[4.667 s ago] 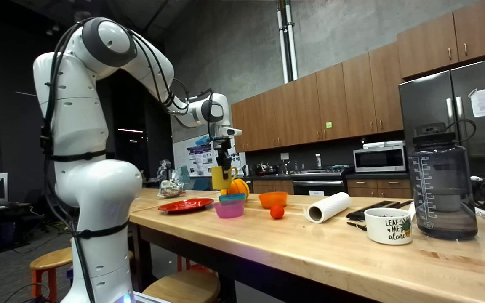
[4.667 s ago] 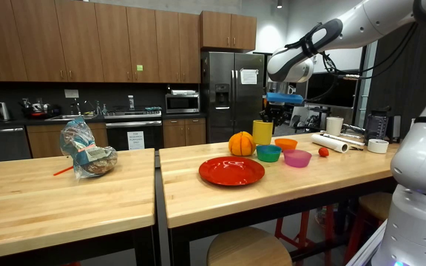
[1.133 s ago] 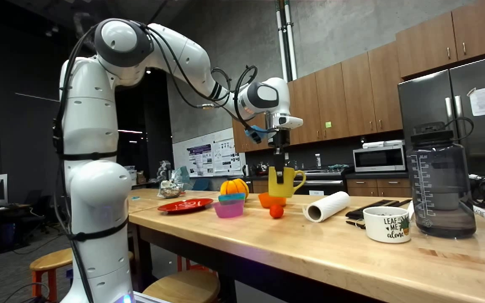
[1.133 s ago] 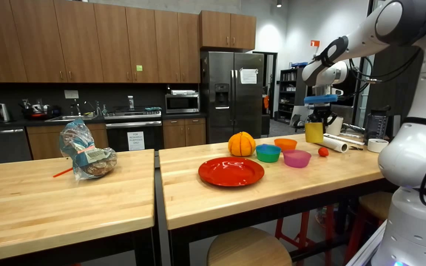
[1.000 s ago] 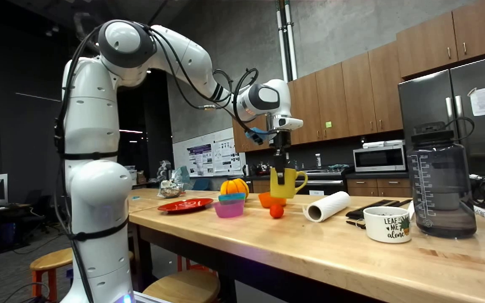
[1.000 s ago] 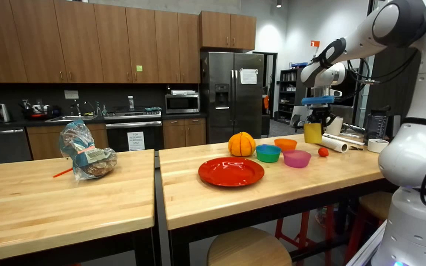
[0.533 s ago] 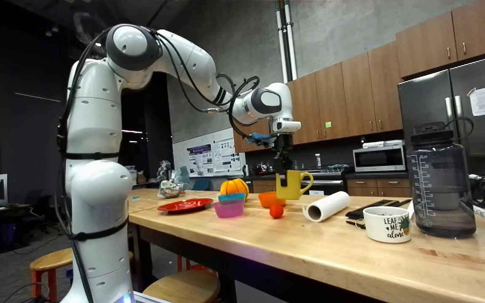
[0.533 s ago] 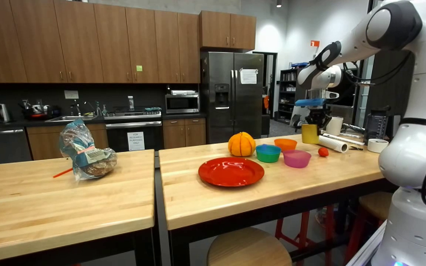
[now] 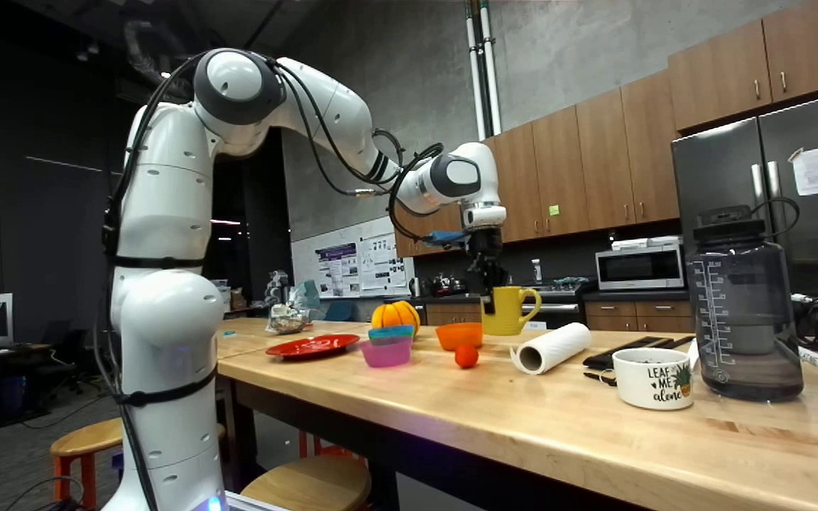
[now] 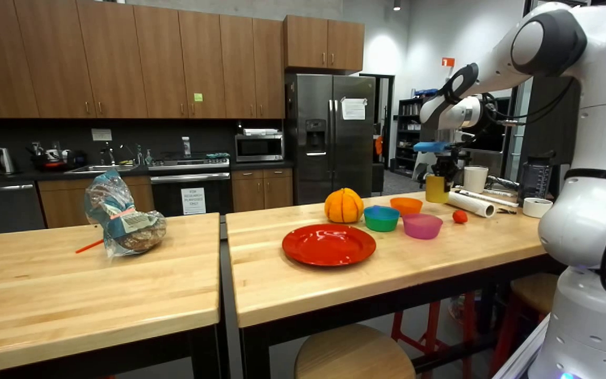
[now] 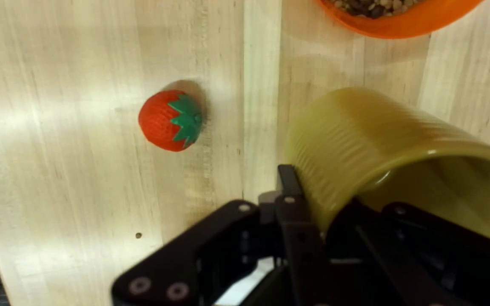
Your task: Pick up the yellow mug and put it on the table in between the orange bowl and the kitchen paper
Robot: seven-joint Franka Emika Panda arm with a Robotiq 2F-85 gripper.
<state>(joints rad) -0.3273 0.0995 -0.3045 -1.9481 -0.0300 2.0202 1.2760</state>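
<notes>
We judge the carry to be nearly done, with the setting-down next: the claw [image 9: 488, 301] is clamped on the wall of the yellow mug [image 9: 507, 311], one finger along its outside, the other seemingly in at the mouth. The mug hangs about upright from the claw, apparently clear of the wooden counter [image 9: 466, 397] underneath. In an exterior view the orange bowl [image 9: 456, 339] sits below the claw to one side and the roll of kitchen paper [image 9: 558, 348] below it to the other, so we take the claw to be roughly over the gap. The next move, we think, calls for lowering straight until the mug's base sits flat, then parting the fingers; the handle could brush the roll.

The wrist view alone shows us that a strawberry [image 11: 168, 121] with green leaves lies near the claw, a mere red blob from outside, and that pebbly bits [image 11: 368, 6] lie in the bowl ahead of the claw. It gives us no clear sight of the roll, which both exterior views show below the claw.
</notes>
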